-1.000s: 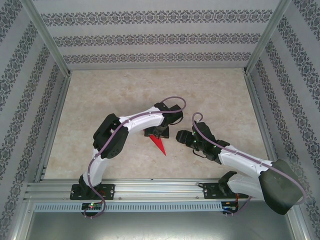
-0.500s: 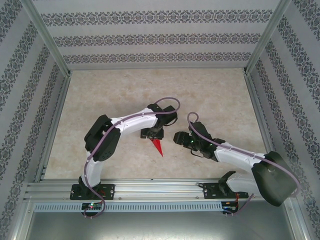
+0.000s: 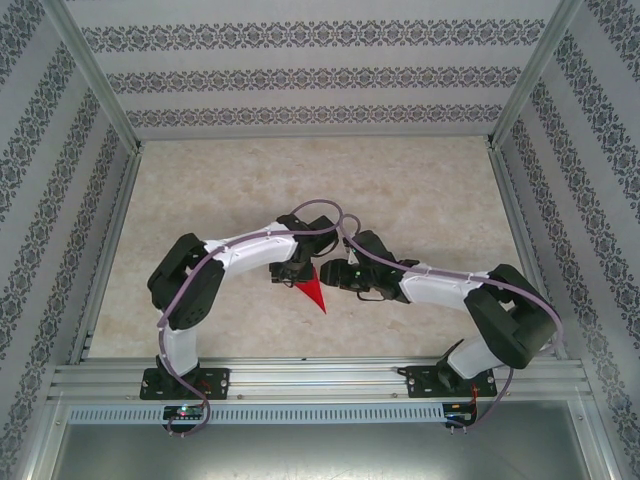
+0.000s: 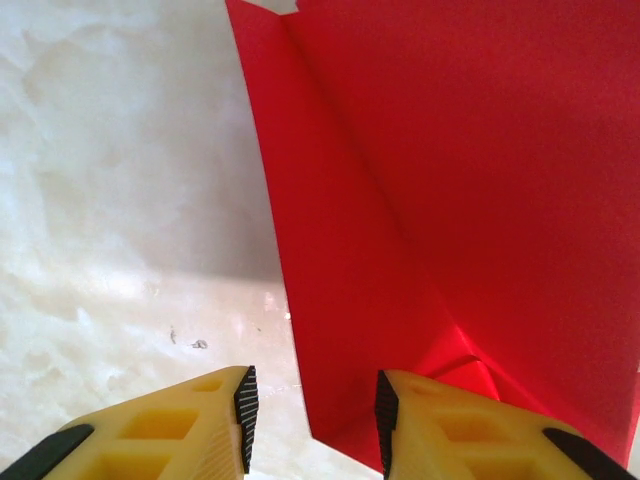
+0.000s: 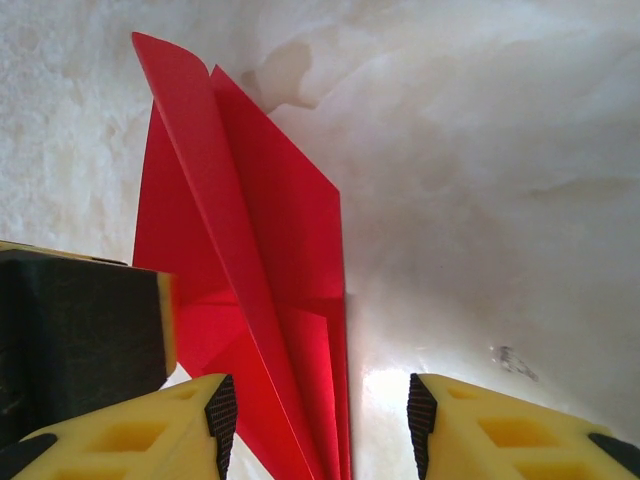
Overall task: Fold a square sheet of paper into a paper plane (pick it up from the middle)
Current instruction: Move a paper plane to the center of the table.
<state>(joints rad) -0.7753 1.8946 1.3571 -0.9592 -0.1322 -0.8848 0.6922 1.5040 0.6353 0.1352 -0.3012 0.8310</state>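
The paper plane (image 3: 317, 292) is plain bright red paper folded to a narrow dart. It lies near the middle of the pale marbled table (image 3: 420, 190), its sharp tip towards the arms' bases. Seen from the right wrist, one long fold stands up as a ridge along its length, with flatter layers on either side.

The left gripper (image 3: 298, 276) and the right gripper (image 3: 336, 275) meet at its wide end from opposite sides. Both are partly open. In the left wrist view an edge of the paper lies in the gap between the pads, and the right-hand finger (image 4: 470, 430) overlaps the sheet. In the right wrist view the ridge runs between well-separated pads.

From above, the grippers hide the wide end. The left wrist view cuts the paper off at the top and right. Whether any pad presses on the paper cannot be told.
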